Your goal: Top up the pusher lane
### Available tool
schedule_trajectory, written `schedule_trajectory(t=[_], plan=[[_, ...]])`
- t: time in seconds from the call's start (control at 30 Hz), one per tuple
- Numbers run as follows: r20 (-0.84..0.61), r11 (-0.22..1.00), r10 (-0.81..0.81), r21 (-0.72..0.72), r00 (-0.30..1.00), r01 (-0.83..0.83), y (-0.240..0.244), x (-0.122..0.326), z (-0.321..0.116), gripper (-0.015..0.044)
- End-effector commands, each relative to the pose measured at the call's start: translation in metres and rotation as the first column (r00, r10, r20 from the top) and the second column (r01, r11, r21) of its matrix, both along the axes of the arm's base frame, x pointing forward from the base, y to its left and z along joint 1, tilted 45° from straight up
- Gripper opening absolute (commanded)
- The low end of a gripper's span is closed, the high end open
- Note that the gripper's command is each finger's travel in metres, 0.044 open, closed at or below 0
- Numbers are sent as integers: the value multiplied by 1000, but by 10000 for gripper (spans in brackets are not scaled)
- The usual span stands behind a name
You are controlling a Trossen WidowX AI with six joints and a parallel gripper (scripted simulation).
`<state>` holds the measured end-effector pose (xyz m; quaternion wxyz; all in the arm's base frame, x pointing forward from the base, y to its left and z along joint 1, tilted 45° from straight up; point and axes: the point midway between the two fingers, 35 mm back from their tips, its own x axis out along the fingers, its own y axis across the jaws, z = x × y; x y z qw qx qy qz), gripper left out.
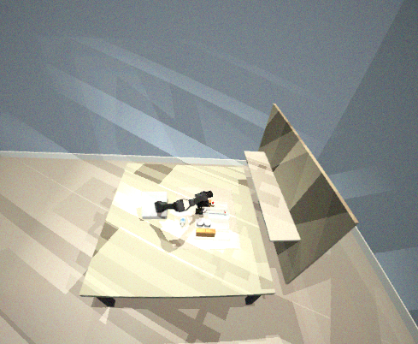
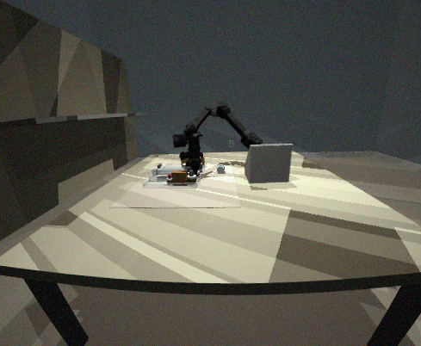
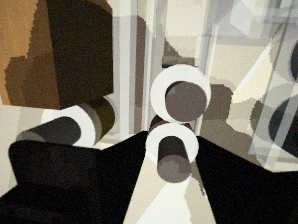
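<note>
The arm (image 2: 213,115) rises from behind a grey block (image 2: 269,163) on the table (image 2: 195,241), folds at a high elbow and drops steeply on the lane's side, so that the wrist hangs above the clear-walled lane (image 2: 169,172) with the gripper (image 3: 171,142) pointing down at its front end.

In the wrist view the two dark fingers come in from the bottom corners and converge on the new jar (image 3: 172,157), a white jar with a dark lid. The jaws stand about half apart and are clamped on this jar, one on each side. The jar stands upright at the lane's front end, between the lane's clear side walls.

Just behind it, further into the lane, stands the old jar (image 3: 182,97), of the same white body and dark lid; the two look to be touching or nearly so. The pusher plate cannot be made out behind it.

Left of the lane, outside its wall, another dark-lidded jar (image 3: 70,125) stands just beside an orange-brown box (image 3: 30,50)
</note>
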<state>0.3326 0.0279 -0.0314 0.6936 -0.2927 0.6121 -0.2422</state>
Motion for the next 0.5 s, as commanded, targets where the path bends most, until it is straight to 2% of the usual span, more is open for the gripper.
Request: schedule_trajectory(t=[0.0,0.03,0.47], plan=[[3,1000,-3,-1,1000,3,0,0,0,263],[3,1000,-3,-1,1000,3,0,0,0,281],[2,1000,-3,0,1000,3,14,-3,14,281]])
